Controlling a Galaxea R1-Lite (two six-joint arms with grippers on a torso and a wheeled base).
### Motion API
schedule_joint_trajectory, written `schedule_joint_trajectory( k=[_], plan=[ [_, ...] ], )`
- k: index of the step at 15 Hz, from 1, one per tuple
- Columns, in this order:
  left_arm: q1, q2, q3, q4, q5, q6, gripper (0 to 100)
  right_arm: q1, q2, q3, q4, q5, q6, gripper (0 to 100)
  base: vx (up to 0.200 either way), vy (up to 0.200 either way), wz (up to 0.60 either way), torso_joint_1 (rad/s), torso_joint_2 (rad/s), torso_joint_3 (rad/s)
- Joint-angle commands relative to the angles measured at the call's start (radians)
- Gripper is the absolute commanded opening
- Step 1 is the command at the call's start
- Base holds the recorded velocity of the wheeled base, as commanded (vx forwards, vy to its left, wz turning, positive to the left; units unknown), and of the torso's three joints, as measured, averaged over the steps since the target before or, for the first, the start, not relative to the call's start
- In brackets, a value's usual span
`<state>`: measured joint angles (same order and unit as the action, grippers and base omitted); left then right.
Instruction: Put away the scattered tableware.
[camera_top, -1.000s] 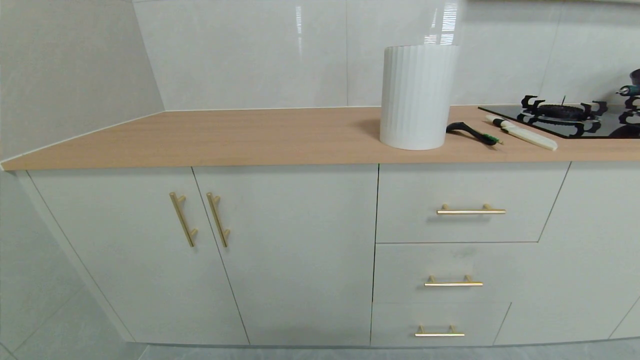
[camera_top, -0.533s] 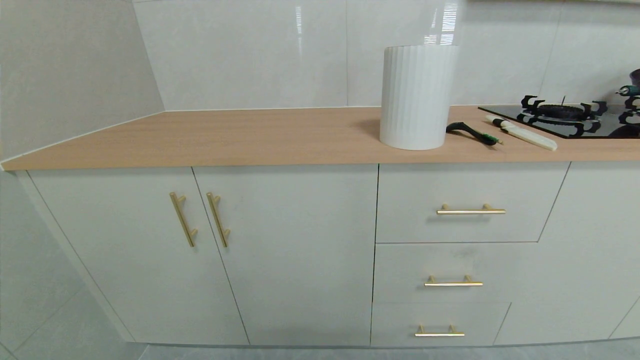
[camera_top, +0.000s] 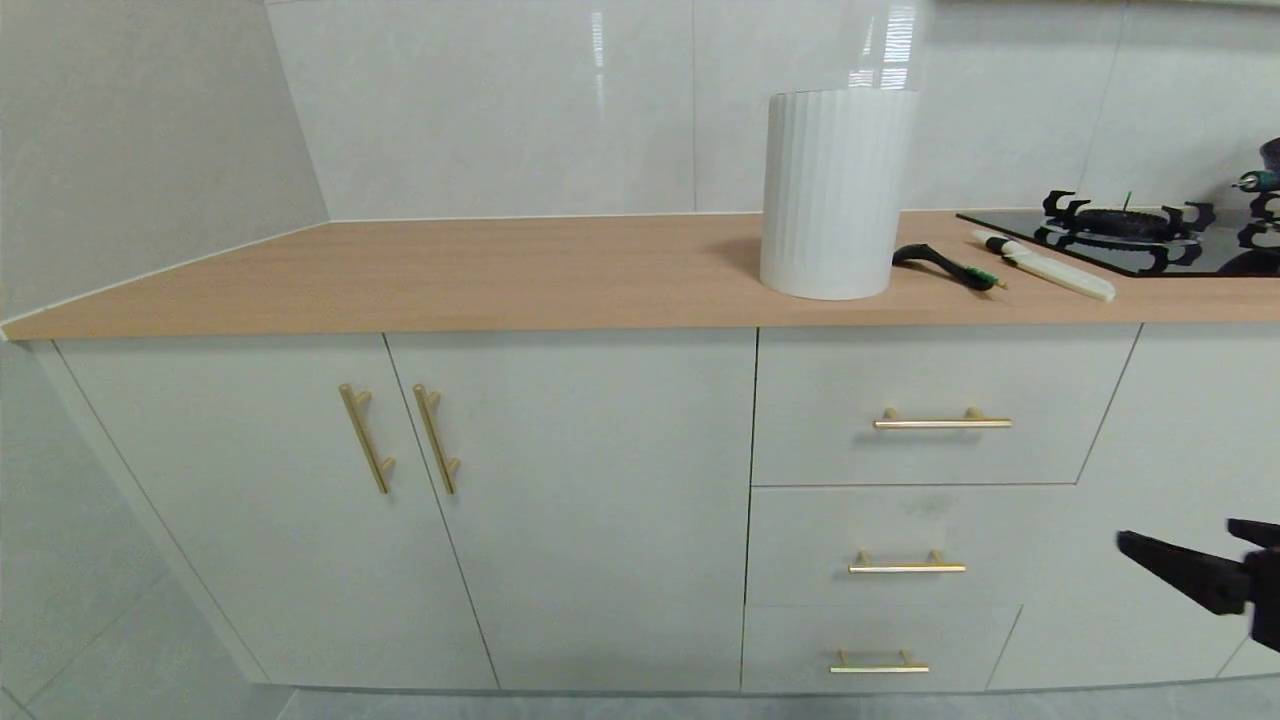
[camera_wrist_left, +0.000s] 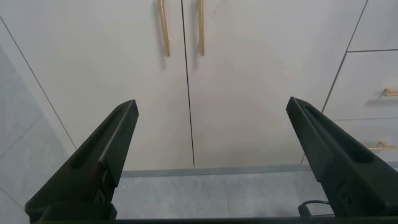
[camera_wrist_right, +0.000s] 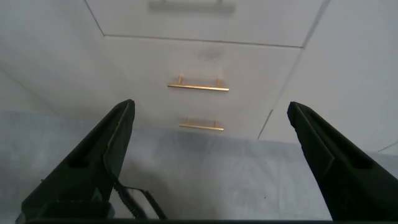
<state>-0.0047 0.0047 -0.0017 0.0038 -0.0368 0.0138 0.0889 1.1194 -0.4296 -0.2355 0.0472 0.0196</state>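
On the wooden countertop (camera_top: 500, 270) stands a tall white ribbed container (camera_top: 838, 195). Just to its right lie a black-handled utensil (camera_top: 945, 265) and a long white utensil (camera_top: 1045, 265), both flat on the wood. My right gripper (camera_top: 1180, 535) is low at the right, in front of the drawers and well below the counter; it is open (camera_wrist_right: 211, 106) and holds nothing. My left gripper (camera_wrist_left: 211, 104) is open too, empty, and faces the lower part of the double cabinet doors (camera_wrist_left: 186, 74).
A black gas hob (camera_top: 1130, 235) sits at the counter's far right. Below are two cabinet doors with gold handles (camera_top: 400, 440) and three drawers with gold handles (camera_top: 940, 422). Tiled walls close the back and left; grey floor (camera_wrist_left: 205, 193) lies below.
My right gripper has come into the head view at the lower right. The things on the counter have not moved.
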Motion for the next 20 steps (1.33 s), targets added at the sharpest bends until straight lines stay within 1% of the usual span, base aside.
schedule_joint_trajectory(
  k=[1,3,4,5,7,11,13,14,17,20],
  plan=[
    [0.000,0.001,0.000,0.001,0.000,0.002,100,0.023,0.545,-0.066,-0.266,-0.035,0.005,100,0.000,0.000,0.00,0.000,0.00,0.000],
    [0.000,0.001,0.000,-0.001,0.000,0.002,100,0.018,0.734,-0.077,-0.393,-0.047,0.005,100,0.000,0.000,0.00,0.000,0.00,0.000],
    [0.000,0.001,0.000,-0.001,0.000,0.000,100,0.017,0.801,-0.074,-0.456,-0.049,0.008,100,0.000,0.000,0.00,0.000,0.00,0.000],
    [0.000,0.001,0.000,-0.001,0.000,0.002,100,0.011,0.835,-0.075,-0.484,-0.047,0.007,100,0.000,0.000,0.00,0.000,0.00,0.000],
    [0.000,0.001,0.000,-0.001,0.000,0.000,100,-0.003,0.958,-0.072,-0.617,-0.053,0.005,100,0.000,0.000,0.00,0.000,0.00,0.000],
    [0.000,0.001,0.000,-0.001,0.000,0.000,100,-0.001,1.113,-0.075,-0.768,-0.107,0.007,100,0.000,0.000,0.00,0.000,0.00,0.000],
    [0.000,0.001,0.000,-0.001,0.000,0.002,100,0.000,1.169,-0.080,-0.849,-0.116,0.008,100,0.000,0.000,0.00,0.000,0.00,0.000],
    [0.000,0.001,0.000,-0.001,0.000,0.000,100,0.002,1.194,-0.092,-0.877,-0.119,0.008,100,0.000,0.000,0.00,0.000,0.00,0.000],
    [0.000,0.001,0.000,-0.001,0.000,0.000,100,0.006,1.275,-0.152,-0.910,-0.187,0.008,100,0.000,0.000,0.00,0.000,0.00,0.000],
    [0.000,0.001,0.000,-0.001,0.000,0.000,100,0.029,1.323,-0.158,-1.035,-0.198,0.007,100,0.000,0.000,0.00,0.000,0.00,0.000]
  ],
)
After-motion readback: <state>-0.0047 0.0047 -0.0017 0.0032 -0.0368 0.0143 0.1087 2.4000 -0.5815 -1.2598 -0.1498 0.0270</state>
